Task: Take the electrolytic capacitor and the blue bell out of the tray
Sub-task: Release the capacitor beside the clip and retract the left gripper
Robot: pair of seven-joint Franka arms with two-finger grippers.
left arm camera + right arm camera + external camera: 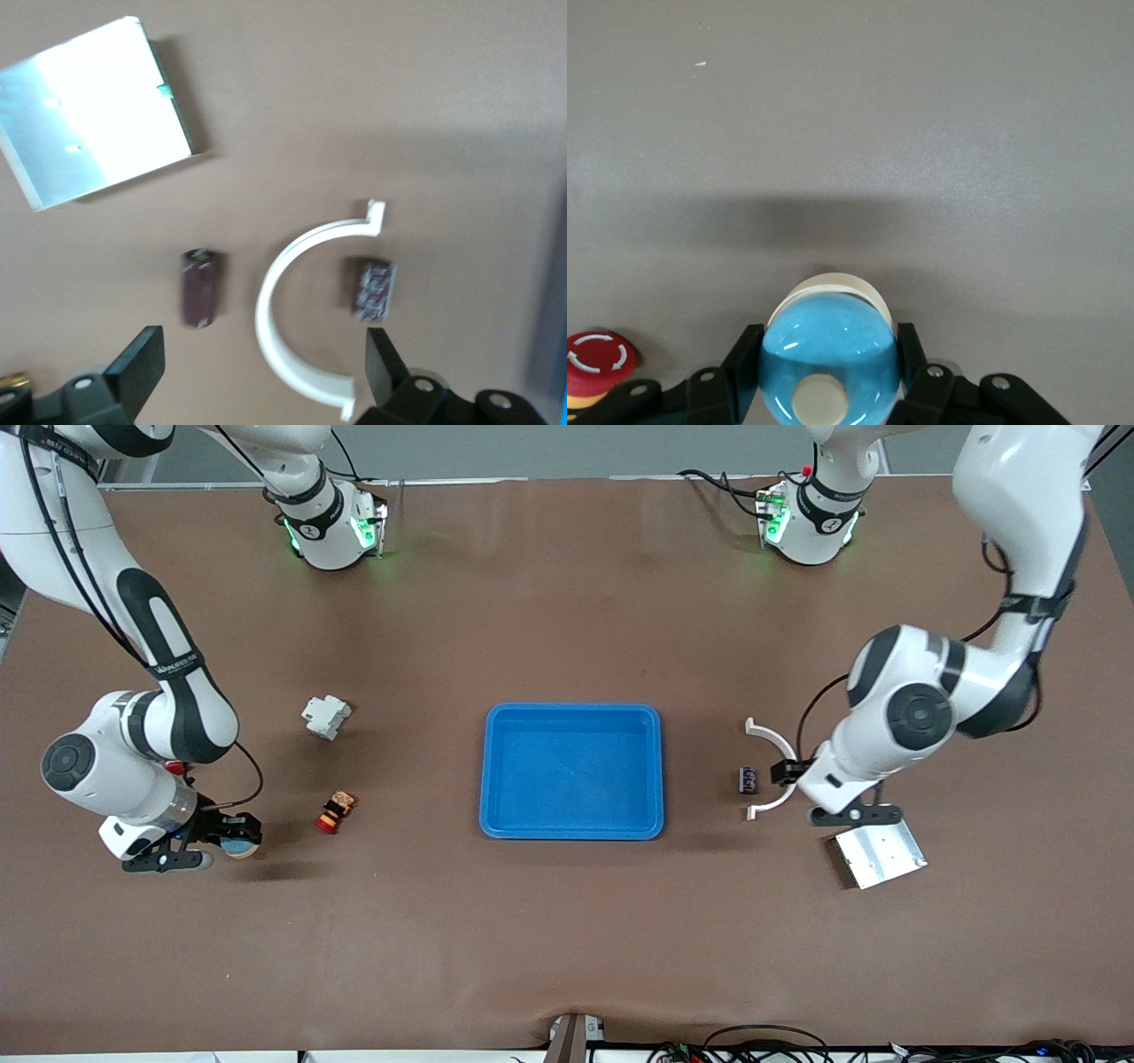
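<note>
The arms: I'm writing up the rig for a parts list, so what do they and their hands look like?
Both arms are glossy white with rounded segments and black joint bands; black cables run along them. Green lights glow at the bases. The left hand and right hand are black, with two angular fingers and small silver screws.

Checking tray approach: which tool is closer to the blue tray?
Left. The left tool hangs over the white clip just off the tray; the right tool, holding the bell, is farther off.
</note>
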